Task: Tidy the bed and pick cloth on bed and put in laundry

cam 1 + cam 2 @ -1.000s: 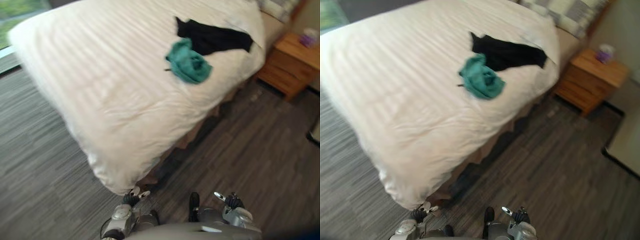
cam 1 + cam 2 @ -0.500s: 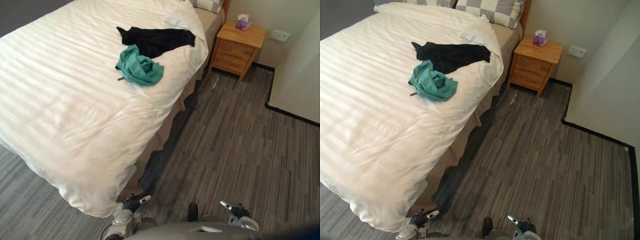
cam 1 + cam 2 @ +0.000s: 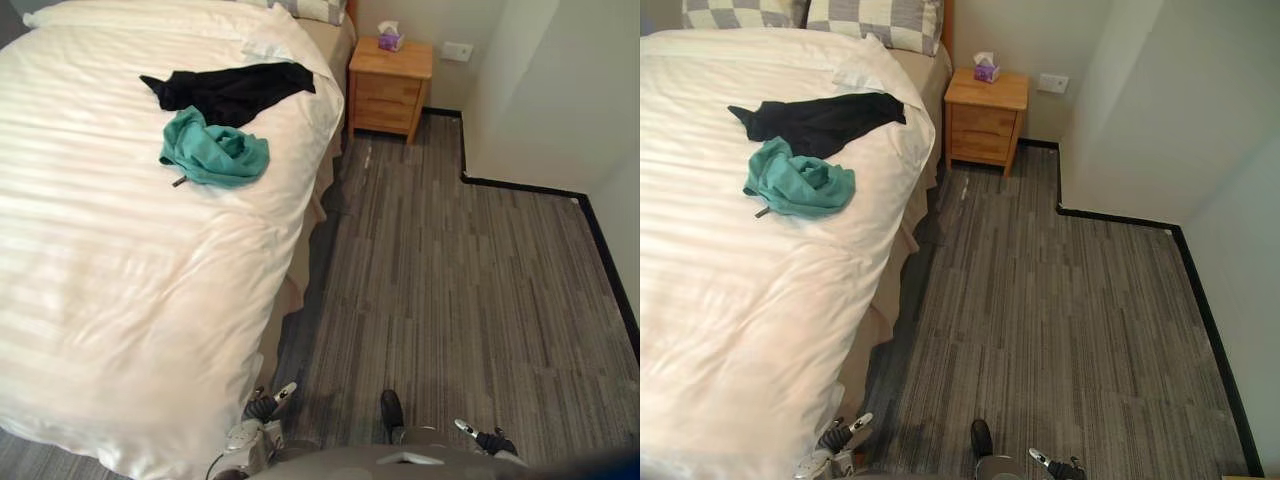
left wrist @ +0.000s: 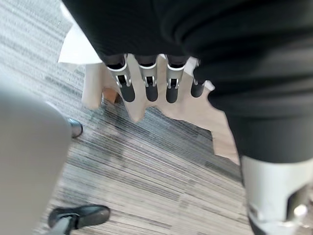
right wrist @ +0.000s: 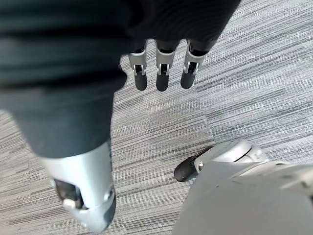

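Left eye view: bed (image 3: 120, 290) with a white cover is seen across the left half. Teal cloth (image 3: 215, 153) is bunched on it in the upper left of the frame, near the bed's right edge. Black cloth (image 3: 228, 90) is spread just above it, touching it. Nightstand (image 3: 390, 85) with tissue box (image 3: 390, 37) on top is seen at top centre, just beside the bed. Grey carpet (image 3: 450, 280) is seen on the right. Left hand (image 3: 260, 408) is seen at the bottom edge by the bed corner. Right hand (image 3: 488, 438) is at lower right over the carpet. Both are well apart from the cloths.

Right eye view: same layout. Checked pillows (image 3: 875, 20) are seen at upper left, at the bed head.

Left wrist view: fingers (image 4: 128, 87) are held straight, nothing gripped. Bed corner and carpet are seen past them.

Right wrist view: fingers (image 5: 162, 78) are held straight, nothing gripped. Carpet is seen past them.
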{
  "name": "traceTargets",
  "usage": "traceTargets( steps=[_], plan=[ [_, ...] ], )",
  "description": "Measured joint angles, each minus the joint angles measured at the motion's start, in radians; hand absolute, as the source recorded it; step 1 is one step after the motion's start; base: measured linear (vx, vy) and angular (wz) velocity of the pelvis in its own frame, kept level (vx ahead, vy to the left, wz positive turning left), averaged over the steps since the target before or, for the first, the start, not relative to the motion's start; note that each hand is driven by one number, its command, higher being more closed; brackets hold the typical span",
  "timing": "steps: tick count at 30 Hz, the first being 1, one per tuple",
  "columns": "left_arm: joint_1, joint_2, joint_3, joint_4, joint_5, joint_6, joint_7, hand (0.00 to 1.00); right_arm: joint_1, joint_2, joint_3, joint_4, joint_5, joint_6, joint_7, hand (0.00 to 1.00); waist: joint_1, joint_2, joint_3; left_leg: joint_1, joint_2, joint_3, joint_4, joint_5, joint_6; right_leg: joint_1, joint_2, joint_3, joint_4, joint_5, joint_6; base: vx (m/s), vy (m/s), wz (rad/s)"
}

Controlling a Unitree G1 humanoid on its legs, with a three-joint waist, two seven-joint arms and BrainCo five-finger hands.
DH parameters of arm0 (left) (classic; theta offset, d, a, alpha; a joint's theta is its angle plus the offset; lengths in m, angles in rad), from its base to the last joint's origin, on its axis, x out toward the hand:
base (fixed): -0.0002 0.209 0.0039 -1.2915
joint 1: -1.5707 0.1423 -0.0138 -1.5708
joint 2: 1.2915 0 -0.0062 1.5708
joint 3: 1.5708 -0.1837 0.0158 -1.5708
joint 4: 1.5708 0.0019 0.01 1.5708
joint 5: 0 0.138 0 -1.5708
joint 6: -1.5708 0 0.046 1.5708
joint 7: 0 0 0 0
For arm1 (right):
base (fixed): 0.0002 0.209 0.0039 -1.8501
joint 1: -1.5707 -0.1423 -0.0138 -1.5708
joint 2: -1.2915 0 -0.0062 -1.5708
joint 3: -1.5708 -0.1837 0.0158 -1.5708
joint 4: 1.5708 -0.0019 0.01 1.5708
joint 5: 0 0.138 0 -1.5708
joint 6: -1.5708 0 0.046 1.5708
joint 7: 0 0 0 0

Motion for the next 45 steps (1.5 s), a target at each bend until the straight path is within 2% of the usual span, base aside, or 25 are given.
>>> traceTargets(
  steps=[3, 6, 10, 11, 19, 22, 25, 29, 31, 32, 33, 35, 36, 37, 38, 39, 40, 42, 43, 45],
  plan=[
    [-0.015, -0.013, 0.011, -0.003, 0.002, 0.0, 0.0, 0.0, -0.008, -0.005, 0.0, 0.0, 0.0, 0.021, -0.002, 0.0, 0.0, 0.003, 0.001, 0.003, 0.003, 0.011, 0.001, 0.003, -0.006, -0.015, -0.003, -0.038, 0.045, -0.025, -0.01, 0.02, -0.002, 0.05],
    [-0.015, -0.013, 0.043, -0.004, 0.0, 0.003, -0.001, 0.0, -0.016, 0.003, -0.022, 0.002, 0.002, 0.022, -0.001, 0.0, 0.005, -0.004, -0.003, 0.009, 0.007, 0.01, -0.001, 0.001, -0.009, -0.009, -0.001, -0.052, 0.05, -0.039, -0.01, 0.0, -0.019, 0.07],
    [-0.018, -0.001, 0.04, -0.001, -0.005, 0.019, -0.001, 0.0, -0.042, 0.006, -0.064, 0.016, 0.02, 0.023, 0.001, 0.0, 0.008, -0.007, -0.007, 0.012, 0.012, 0.013, -0.001, -0.001, -0.013, 0.049, 0.003, -0.047, -0.078, 0.036, -0.014, 0.0, -0.014, -0.06],
    [-0.006, 0.044, -0.005, 0.079, -0.011, 0.031, -0.023, 0.0, -0.104, 0.006, -0.063, 0.092, 0.049, 0.044, 0.011, 0.0, 0.0, -0.003, -0.06, 0.063, 0.03, -0.018, 0.003, 0.001, -0.028, 0.091, 0.015, -0.081, -0.089, -0.009, -0.032, 0.0, 0.0, 0.0],
    [0.005, 0.044, -0.005, 0.076, -0.008, 0.029, -0.018, 0.0, -0.088, 0.015, -0.054, 0.09, 0.049, 0.041, 0.005, 0.0, 0.0, -0.006, -0.057, 0.06, 0.031, -0.017, -0.008, 0.002, -0.027, 0.085, 0.015, -0.086, -0.089, -0.01, -0.032, 0.0, 0.0, 0.0],
    [0.0, 0.045, -0.006, 0.073, -0.004, 0.02, 0.016, 0.0, -0.069, 0.027, -0.041, 0.062, 0.05, 0.024, -0.007, 0.0, -0.001, -0.012, -0.054, 0.044, 0.035, -0.004, -0.056, 0.004, -0.025, 0.051, 0.011, -0.126, -0.088, -0.009, -0.032, 0.0, -0.004, -0.11],
    [-0.005, 0.048, -0.006, 0.073, 0.01, 0.014, 0.044, 0.0, -0.06, 0.038, -0.026, 0.037, 0.061, 0.004, -0.022, 0.0, -0.009, -0.007, -0.037, 0.051, 0.056, 0.033, -0.086, -0.008, -0.044, 0.035, 0.032, -0.148, -0.087, -0.008, -0.034, 0.07, -0.027, -0.31],
    [-0.008, 0.047, -0.004, 0.069, 0.013, 0.012, 0.059, 0.0, -0.054, 0.039, 0.001, 0.003, 0.089, -0.024, -0.024, 0.0, -0.024, 0.014, -0.025, 0.064, 0.118, 0.073, -0.102, -0.002, -0.085, 0.009, 0.086, -0.167, -0.06, -0.039, -0.071, 0.25, -0.049, -0.25],
    [-0.016, 0.05, -0.002, 0.048, 0.013, 0.011, 0.058, 0.0, -0.061, 0.037, 0.032, 0.002, 0.089, -0.025, -0.024, 0.0, -0.028, -0.004, -0.011, 0.04, 0.113, 0.074, -0.042, 0.028, -0.131, -0.023, 0.086, -0.172, 0.024, -0.089, -0.079, 0.32, -0.098, -0.1],
    [-0.017, 0.046, -0.001, 0.017, 0.013, 0.008, 0.058, 0.0, -0.065, 0.036, 0.057, 0.002, 0.088, -0.029, -0.023, 0.0, -0.023, -0.02, 0.005, 0.01, 0.105, 0.074, 0.066, 0.053, -0.164, -0.027, 0.078, -0.178, 0.084, -0.132, -0.088, 0.3, -0.151, -0.17],
    [-0.017, 0.038, 0.0, 0.005, 0.013, 0.007, 0.058, 0.0, -0.066, 0.033, 0.074, 0.001, 0.088, -0.032, -0.023, 0.0, -0.019, -0.021, 0.011, -0.015, 0.104, 0.073, 0.149, 0.064, -0.165, -0.021, 0.075, -0.178, 0.103, -0.146, -0.095, 0.32, -0.184, -0.27],
    [-0.021, 0.023, 0.016, -0.012, 0.013, -0.005, 0.057, 0.0, -0.065, 0.032, 0.098, -0.023, 0.087, -0.037, -0.024, 0.0, -0.013, -0.032, 0.032, -0.112, 0.104, 0.068, 0.415, 0.132, -0.161, 0.023, 0.055, -0.151, 0.11, -0.171, -0.123, 0.31, -0.119, -0.49],
    [-0.026, 0.016, 0.03, -0.014, 0.012, -0.013, 0.06, 0.0, -0.07, 0.036, 0.115, -0.043, 0.081, -0.042, -0.03, 0.0, -0.005, -0.028, 0.052, -0.183, 0.095, 0.069, 0.562, 0.076, -0.125, 0.049, 0.047, -0.101, 0.108, -0.201, -0.145, 0.31, -0.049, -0.68],
    [-0.029, 0.007, 0.04, -0.021, 0.01, -0.017, 0.062, 0.0, -0.075, 0.034, 0.116, -0.049, 0.077, -0.043, -0.036, 0.0, -0.003, -0.024, 0.058, -0.223, 0.088, 0.065, 0.607, 0.031, -0.111, 0.059, 0.047, -0.08, 0.104, -0.211, -0.149, 0.4, -0.031, -0.74],
    [-0.032, 0.003, 0.042, -0.039, 0.009, -0.016, 0.068, 0.0, -0.078, 0.035, 0.115, -0.065, 0.077, -0.044, -0.044, 0.0, -0.001, -0.007, 0.068, -0.281, 0.073, 0.058, 0.641, -0.019, -0.09, 0.085, 0.044, -0.056, 0.089, -0.216, -0.154, 0.34, 0.006, -0.6],
    [-0.033, 0.002, 0.041, -0.048, 0.007, -0.019, 0.075, 0.0, -0.08, 0.039, 0.115, -0.066, 0.076, -0.043, -0.05, 0.0, 0.006, -0.023, 0.08, -0.333, 0.049, 0.042, 0.641, -0.047, -0.083, 0.111, 0.03, -0.041, 0.081, -0.223, -0.156, 0.34, 0.023, -0.54],
    [-0.034, 0.001, 0.041, -0.052, 0.004, -0.023, 0.082, 0.0, -0.088, 0.042, 0.115, -0.066, 0.076, -0.041, -0.055, 0.0, 0.014, -0.022, 0.08, -0.365, 0.035, 0.04, 0.631, -0.058, -0.08, 0.127, 0.022, -0.037, 0.08, -0.226, -0.159, 0.32, 0.045, -0.49],
    [-0.037, 0.004, 0.038, -0.055, -0.01, -0.038, 0.086, 0.0, -0.105, 0.041, 0.11, -0.064, 0.068, -0.039, -0.064, 0.0, 0.029, -0.041, 0.092, -0.418, -0.006, 0.036, 0.522, -0.059, -0.077, 0.172, -0.014, -0.038, 0.063, -0.239, -0.15, 0.28, 0.052, -0.41],
    [-0.042, 0.001, 0.031, -0.056, -0.009, -0.042, 0.085, 0.0, -0.105, 0.044, 0.111, -0.068, 0.061, -0.046, -0.068, 0.0, 0.037, -0.039, 0.09, -0.44, -0.028, 0.033, 0.389, -0.021, -0.065, 0.192, -0.036, -0.044, 0.053, -0.257, -0.12, 0.32, 0.084, -0.29],
    [-0.042, -0.001, 0.022, -0.051, -0.009, -0.046, 0.085, 0.0, -0.106, 0.033, 0.107, -0.075, 0.056, -0.052, -0.068, 0.0, 0.034, -0.018, 0.08, -0.484, -0.04, 0.029, 0.2, 0.088, -0.034, 0.228, -0.055, -0.061, 0.026, -0.29, -0.092, 0.36, 0.123, -0.12]
  ],
)
